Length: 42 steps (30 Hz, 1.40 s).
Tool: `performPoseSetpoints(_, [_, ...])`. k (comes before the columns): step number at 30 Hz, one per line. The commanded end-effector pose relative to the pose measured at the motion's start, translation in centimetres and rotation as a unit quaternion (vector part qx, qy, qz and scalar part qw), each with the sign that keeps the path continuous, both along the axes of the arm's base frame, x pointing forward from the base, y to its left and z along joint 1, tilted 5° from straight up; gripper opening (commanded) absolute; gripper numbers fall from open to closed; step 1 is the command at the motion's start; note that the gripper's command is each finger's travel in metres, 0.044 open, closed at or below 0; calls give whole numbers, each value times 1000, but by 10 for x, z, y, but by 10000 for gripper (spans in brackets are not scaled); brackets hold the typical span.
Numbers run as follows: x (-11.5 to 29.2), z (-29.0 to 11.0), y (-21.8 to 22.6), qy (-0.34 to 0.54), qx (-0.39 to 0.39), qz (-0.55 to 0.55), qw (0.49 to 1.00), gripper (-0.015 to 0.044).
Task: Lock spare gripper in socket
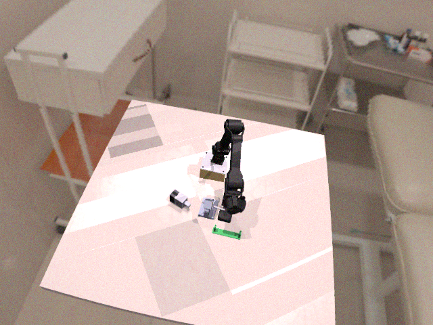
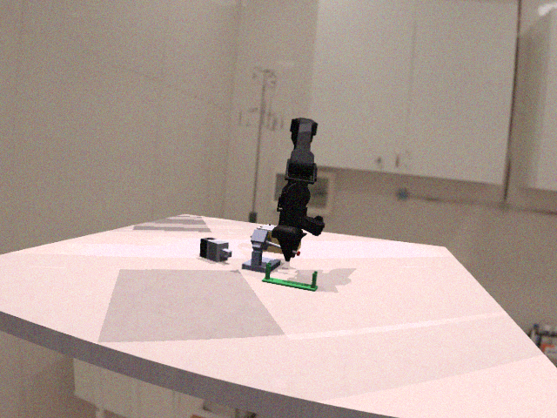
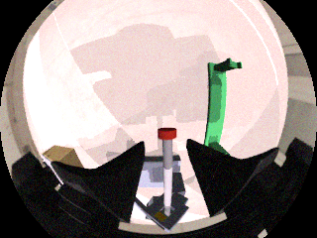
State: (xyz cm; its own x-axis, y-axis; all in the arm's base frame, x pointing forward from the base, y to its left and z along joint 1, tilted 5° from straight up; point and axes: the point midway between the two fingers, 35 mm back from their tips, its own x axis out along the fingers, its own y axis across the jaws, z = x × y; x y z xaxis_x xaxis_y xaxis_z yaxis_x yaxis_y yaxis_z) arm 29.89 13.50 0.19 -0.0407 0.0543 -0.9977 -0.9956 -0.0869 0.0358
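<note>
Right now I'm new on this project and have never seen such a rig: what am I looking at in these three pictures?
The black machine is a robot arm bolted to a small block on a pale table. At its tip is a gripper, two fingers that pinch.

One picture looks down from above, one looks from the side near table height, and the round one comes from a camera on the arm's wrist, looking out between the fingers.

On the table are a grey mount with a socket, a red-capped lock pin stuck through it, a spare gripper lying beside the mount, and a green rack.

The fingers stand on either side of the pin with gaps showing, so nothing is held yet.
</note>
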Motion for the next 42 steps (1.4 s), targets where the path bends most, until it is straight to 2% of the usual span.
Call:
performPoseSetpoints(1, [0,-1,1,0,2,-3,1000,116])
performPoseSetpoints(5, [0,-1,1,0,2,-3,1000,11])
performPoseSetpoints(6, [0,-1,1,0,2,-3,1000,0])
performPoseSetpoints(16, [0,0,1,1,7,-3,1000,0])
performPoseSetpoints(29, [0,12,6,14,97,-11,995,0])
performPoseSetpoints(42, [0,15,13,17,111,-13,994,0])
